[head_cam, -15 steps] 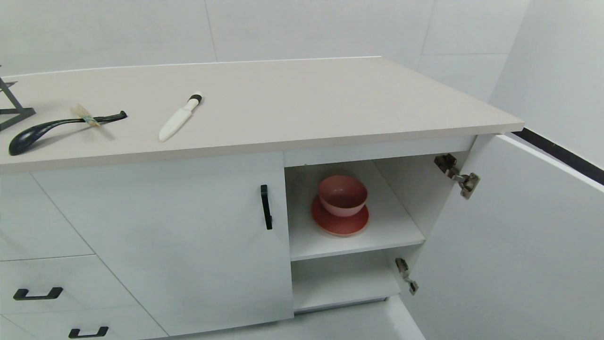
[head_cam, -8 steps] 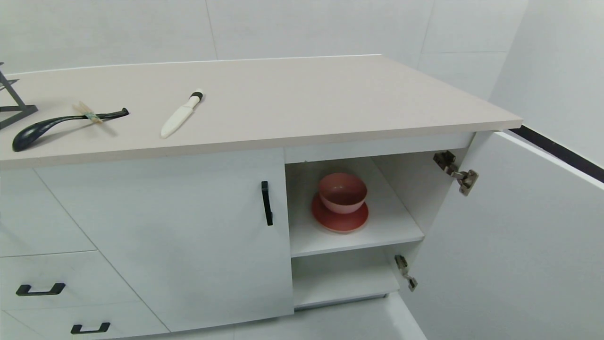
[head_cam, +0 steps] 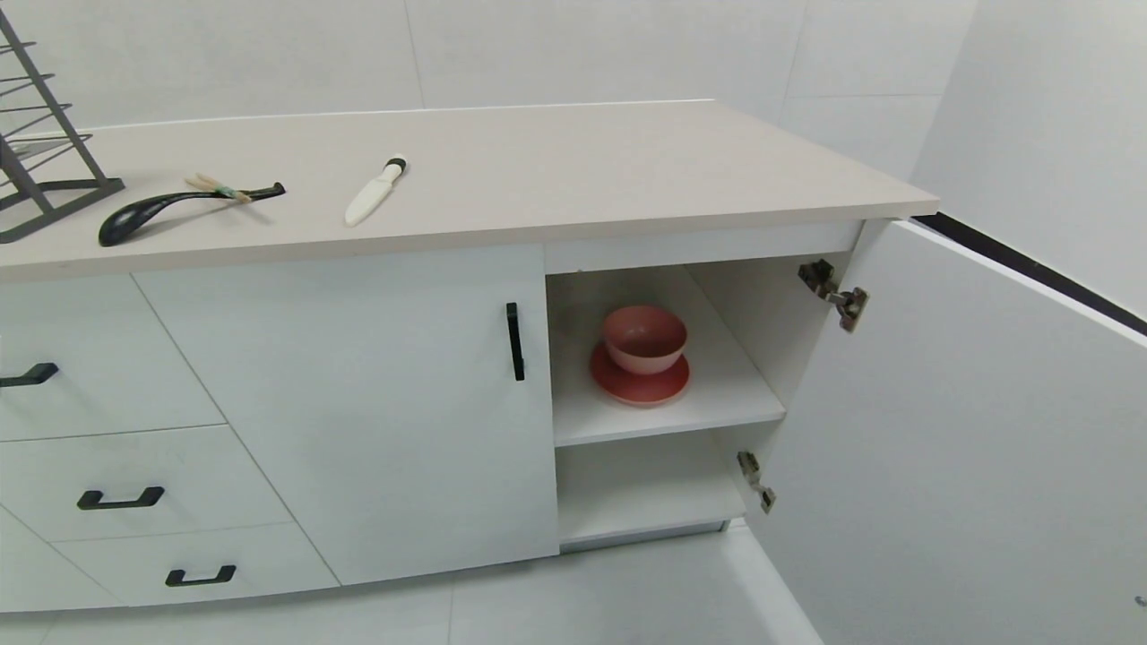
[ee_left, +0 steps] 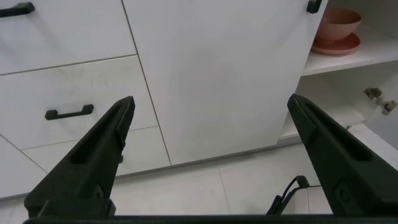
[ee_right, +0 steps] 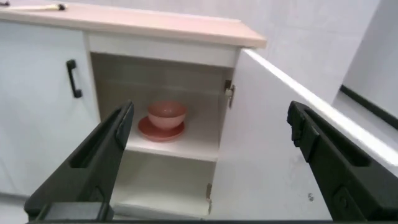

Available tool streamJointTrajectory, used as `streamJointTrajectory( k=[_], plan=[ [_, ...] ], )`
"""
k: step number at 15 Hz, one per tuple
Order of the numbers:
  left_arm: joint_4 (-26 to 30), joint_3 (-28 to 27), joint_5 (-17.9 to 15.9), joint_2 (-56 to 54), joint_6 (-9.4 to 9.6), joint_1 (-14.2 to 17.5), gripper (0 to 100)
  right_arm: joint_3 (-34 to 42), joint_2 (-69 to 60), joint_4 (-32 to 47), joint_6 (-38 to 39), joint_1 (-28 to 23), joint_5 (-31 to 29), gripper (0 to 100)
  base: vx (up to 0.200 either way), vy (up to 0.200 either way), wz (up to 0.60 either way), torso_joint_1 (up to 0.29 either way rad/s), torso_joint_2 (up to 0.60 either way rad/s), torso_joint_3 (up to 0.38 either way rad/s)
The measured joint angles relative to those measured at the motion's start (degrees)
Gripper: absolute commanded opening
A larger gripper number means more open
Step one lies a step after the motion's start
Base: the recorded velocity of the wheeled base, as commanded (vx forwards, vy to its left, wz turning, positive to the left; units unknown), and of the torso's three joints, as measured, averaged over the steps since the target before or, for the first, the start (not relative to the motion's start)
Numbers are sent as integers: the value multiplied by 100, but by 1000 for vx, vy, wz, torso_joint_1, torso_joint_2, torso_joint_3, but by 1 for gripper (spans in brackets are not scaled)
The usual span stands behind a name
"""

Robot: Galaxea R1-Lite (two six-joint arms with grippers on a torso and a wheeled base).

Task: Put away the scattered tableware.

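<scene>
A black ladle [head_cam: 170, 208] lies on the beige countertop [head_cam: 582, 170], with a pair of chopsticks [head_cam: 218, 187] resting across its handle. A white knife [head_cam: 375, 191] with a black collar lies just beside them on the same surface. All three are well apart from both grippers and above them.

A pink bowl [head_cam: 644, 338] sits on a red plate [head_cam: 639, 381] on the upper shelf [head_cam: 717, 403] of the open cabinet.

The right gripper [ee_right: 210, 111] is spread wide and holds nothing. The bowl [ee_right: 166, 114] and plate [ee_right: 160, 130] appear in the gap between its jaws, well beyond the tips. The open cabinet door [ee_right: 280, 143] also stands beyond them.

The left gripper [ee_left: 210, 102] is likewise wide open and empty. The closed cabinet door [ee_left: 217, 74] fills the gap between its jaws. The bowl [ee_left: 339, 22] and plate [ee_left: 339, 45] lie outside that gap, past one finger. Drawers [ee_left: 74, 93] with black handles sit past the other finger.

A dark wire rack [head_cam: 45, 134] stands at the far end of the countertop, near the ladle.
</scene>
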Motion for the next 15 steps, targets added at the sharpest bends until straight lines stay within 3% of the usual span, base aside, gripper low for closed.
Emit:
streamJointTrajectory(
  k=[2,5,9,11,15],
  plan=[
    [-2,0,28,0,-117,0,100,-17,-74,30,4,-339,2,100,0,0,0,0,0,0],
    [-2,2,41,0,-130,0,100,-24,-423,329,11,-894,2,100,0,0,0,0,0,0],
    [-5,4,41,0,-133,0,100,-79,-780,574,102,-1242,13,100,0,0,0,0,0,0],
    [-2,4,41,0,-141,0,100,-55,-844,655,88,-1631,384,100,0,0,0,0,0,0],
    [-5,4,41,0,-161,0,100,703,-1034,952,189,-1875,489,100,0,0,0,0,0,0]
  ],
)
